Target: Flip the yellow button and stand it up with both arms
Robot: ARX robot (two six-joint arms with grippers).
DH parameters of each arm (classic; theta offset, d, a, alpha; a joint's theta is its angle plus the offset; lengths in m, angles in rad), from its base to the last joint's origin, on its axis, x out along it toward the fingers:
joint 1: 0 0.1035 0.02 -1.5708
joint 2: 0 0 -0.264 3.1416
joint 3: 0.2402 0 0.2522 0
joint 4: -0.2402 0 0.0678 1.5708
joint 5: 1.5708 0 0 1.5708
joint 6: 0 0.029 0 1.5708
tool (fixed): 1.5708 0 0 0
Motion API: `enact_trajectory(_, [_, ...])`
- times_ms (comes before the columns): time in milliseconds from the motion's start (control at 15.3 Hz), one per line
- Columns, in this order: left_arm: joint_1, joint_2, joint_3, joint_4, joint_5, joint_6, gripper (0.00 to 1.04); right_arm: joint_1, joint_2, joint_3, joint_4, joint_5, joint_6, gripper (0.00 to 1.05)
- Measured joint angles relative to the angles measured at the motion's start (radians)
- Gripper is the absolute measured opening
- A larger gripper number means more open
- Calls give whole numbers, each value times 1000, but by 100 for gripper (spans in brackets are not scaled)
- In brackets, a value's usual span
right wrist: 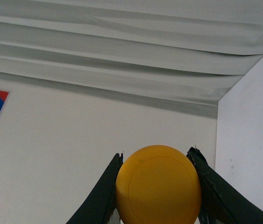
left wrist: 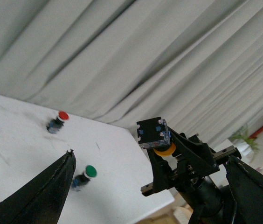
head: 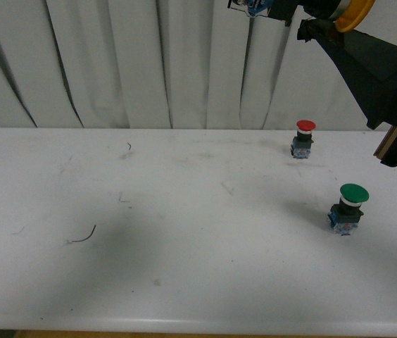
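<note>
Aloft, yellow button (right wrist: 158, 184) in right tool (right wrist: 155, 154)

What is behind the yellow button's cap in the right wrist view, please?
Pleated curtain shows beyond the yellow button, clamped in the right pincer; its cap hides its block base there.

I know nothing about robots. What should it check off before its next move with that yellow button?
1. Grip on yellow button: ok; right jaws press both sides of its cap.
2. Left jaws ready: ok; spread wide, holding nothing.
3. Button's base free to grab: ok; it sticks out past the right jaws.
4. Red button and green button out of the way: ok; both stand on the table.
5. Yellow button standing: not ok; it is held in the air.
</note>
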Motion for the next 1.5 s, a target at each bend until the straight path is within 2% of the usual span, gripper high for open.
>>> enact_trajectory(196, [175,-377,-44,-283,72,167,98,2,0,0,0,0,0,36])
enact_trajectory(326, [305,-624,-66,-454,164,230,98,8,0,0,0,-1,-1,36])
enact_trajectory(522, [373,-667,-87,-471,197,277,98,10,0,0,2,-1,-1,36])
enact_trajectory(588, [348,-682,-89,-602,101,329,94,13,0,0,0,0,-1,36])
enact_trajectory(718, [191,-716,-83,-801,-209,509,78,14,0,0,0,-3,-1,36])
enact_trajectory(849, [181,-750,-115,-830,-442,682,58,14,-1,0,0,-6,-2,36])
enact_trajectory(914, [188,-764,-137,-823,-474,729,46,14,-1,0,1,-8,-2,36])
enact_trajectory(1045, [182,-792,-180,-813,-475,772,18,13,-2,0,0,-8,-4,36])
enact_trajectory(1110, [182,-801,-193,-808,-475,778,7,13,-2,0,0,-8,-5,36])
enact_trajectory(1175, [182,-806,-200,-806,-475,778,1,13,-2,0,0,-8,-5,36])
enact_trajectory(1501, [182,-837,-243,-798,-476,781,2,12,-8,0,0,-17,-10,36])
